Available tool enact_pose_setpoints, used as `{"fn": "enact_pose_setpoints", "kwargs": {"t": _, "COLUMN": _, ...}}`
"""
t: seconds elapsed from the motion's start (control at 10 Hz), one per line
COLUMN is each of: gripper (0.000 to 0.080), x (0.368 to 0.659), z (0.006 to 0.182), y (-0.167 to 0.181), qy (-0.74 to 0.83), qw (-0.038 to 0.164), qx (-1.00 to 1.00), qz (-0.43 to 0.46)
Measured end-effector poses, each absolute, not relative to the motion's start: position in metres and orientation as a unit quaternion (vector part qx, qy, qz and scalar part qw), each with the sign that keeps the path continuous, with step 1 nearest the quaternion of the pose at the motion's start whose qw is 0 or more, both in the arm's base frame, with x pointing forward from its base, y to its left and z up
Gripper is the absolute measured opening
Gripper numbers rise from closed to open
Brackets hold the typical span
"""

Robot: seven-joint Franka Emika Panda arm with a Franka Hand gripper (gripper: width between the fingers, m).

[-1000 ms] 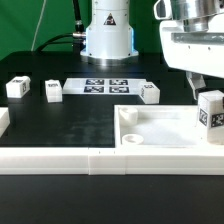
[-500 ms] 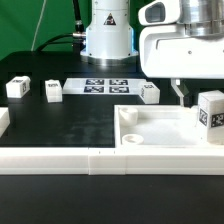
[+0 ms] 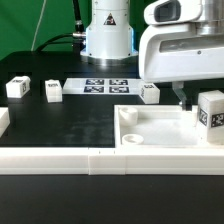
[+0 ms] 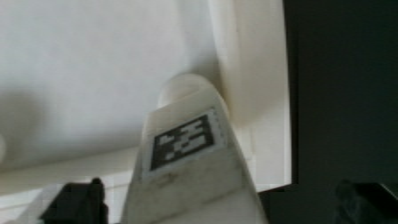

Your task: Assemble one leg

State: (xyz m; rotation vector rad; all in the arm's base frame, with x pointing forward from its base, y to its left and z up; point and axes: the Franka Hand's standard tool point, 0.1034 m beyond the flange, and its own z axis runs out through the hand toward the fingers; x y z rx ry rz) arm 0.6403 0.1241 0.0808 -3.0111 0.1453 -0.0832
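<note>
— Biggest thing first: what worries you about the tray (image 3: pixel 160 135)?

— It lies flat on the black table (image 3: pixel 60 125), and I see nothing pinning it down. The leg (image 4: pixel 187 100) stands upright inside it, close to the wall at the exterior view's right. I think a sideways push from the arm could slide the whole tray.

— And the gripper (image 4: pixel 219 205)?

— It's spread wide and holds nothing. In the wrist view the two dark fingertips (image 4: pixel 75 200) sit far apart with the leg between them, nearer one than the other.

— So closing would be lopsided?

— That's my judgement. The nearer finger would meet the leg first and could tip it or shove it along the wall before the other arrives. The wall is a risk too, since a finger coming down beside it might land on the rim.

— The spare legs (image 3: pixel 150 93)?

— Three lie out on the table, on either side of the marker board (image 3: pixel 105 86), apart from this one. I see no danger there.

— And the smallest thing?

— The tag (image 4: pixel 183 142) on the leg. Its face looks smooth, so a shallow pinch might slip.
</note>
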Motion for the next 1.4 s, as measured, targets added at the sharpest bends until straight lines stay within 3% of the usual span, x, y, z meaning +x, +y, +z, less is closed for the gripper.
{"fn": "enact_pose_setpoints", "kwargs": {"t": 0.3, "gripper": 0.0649, "x": 0.6407, "z": 0.0802, "y": 0.1209, "qy": -0.034, "qw": 0.06, "qx": -0.997, "qz": -0.033}}
{"fn": "enact_pose_setpoints", "kwargs": {"t": 0.5, "gripper": 0.0603, "x": 0.6406, "z": 0.0801, "y": 0.1208, "qy": -0.034, "qw": 0.06, "qx": -0.997, "qz": -0.033}}
{"fn": "enact_pose_setpoints", "kwargs": {"t": 0.7, "gripper": 0.0331, "x": 0.641, "z": 0.0801, "y": 0.1196, "qy": -0.033, "qw": 0.059, "qx": -0.997, "qz": -0.033}}
{"fn": "enact_pose_setpoints", "kwargs": {"t": 0.8, "gripper": 0.0294, "x": 0.6411, "z": 0.0798, "y": 0.117, "qy": -0.032, "qw": 0.058, "qx": -0.997, "qz": -0.033}}
{"fn": "enact_pose_setpoints", "kwargs": {"t": 1.2, "gripper": 0.0294, "x": 0.6408, "z": 0.0796, "y": 0.1166, "qy": 0.003, "qw": 0.06, "qx": -0.998, "qz": -0.032}}
{"fn": "enact_pose_setpoints", "kwargs": {"t": 1.4, "gripper": 0.0294, "x": 0.6334, "z": 0.0792, "y": 0.1162, "qy": 0.165, "qw": 0.061, "qx": -0.984, "qz": -0.039}}
